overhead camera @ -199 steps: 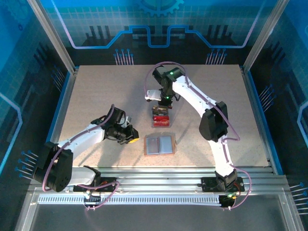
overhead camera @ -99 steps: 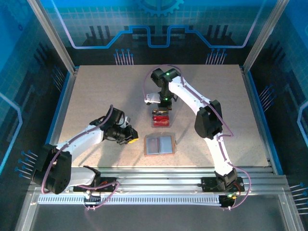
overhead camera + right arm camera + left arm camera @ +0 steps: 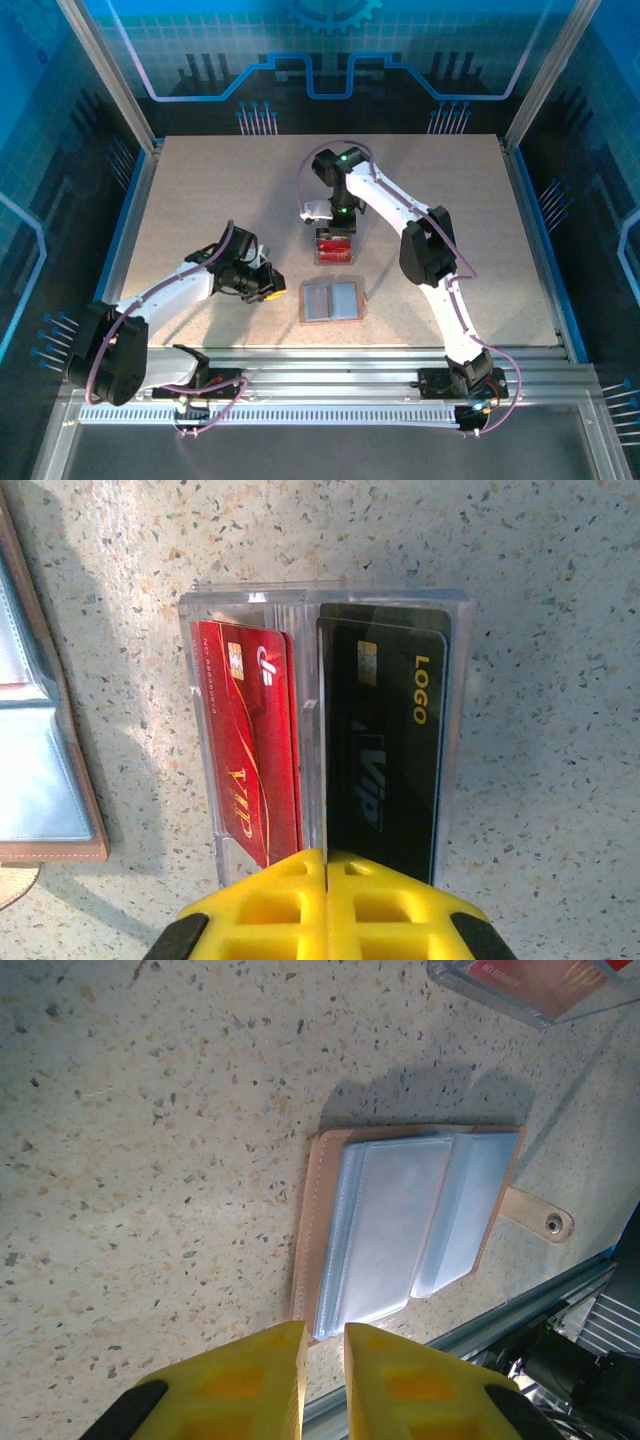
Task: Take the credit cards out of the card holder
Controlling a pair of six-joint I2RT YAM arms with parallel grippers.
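The card holder [image 3: 330,300] lies open and flat on the table, its pale blue inner panels [image 3: 400,1220] up and its snap tab [image 3: 551,1223] off to one side. A red credit card [image 3: 245,740] and a black one [image 3: 385,750] lie side by side in a clear plastic box [image 3: 458,680] just beyond the holder. My left gripper [image 3: 325,1332] hovers at the holder's corner, its yellow fingers a narrow gap apart with nothing between them. My right gripper [image 3: 327,858] is shut and empty over the box's end, above the divider.
The clear box [image 3: 335,248] sits mid-table beyond the holder and under my right gripper [image 3: 335,224]. My left gripper [image 3: 270,290] is left of the holder. A metal rail [image 3: 350,360] runs along the near table edge. Blue walls surround the speckled table [image 3: 200,200].
The right arm's elbow has swung left while its gripper stays over the far end of the box. The left arm has hardly moved.
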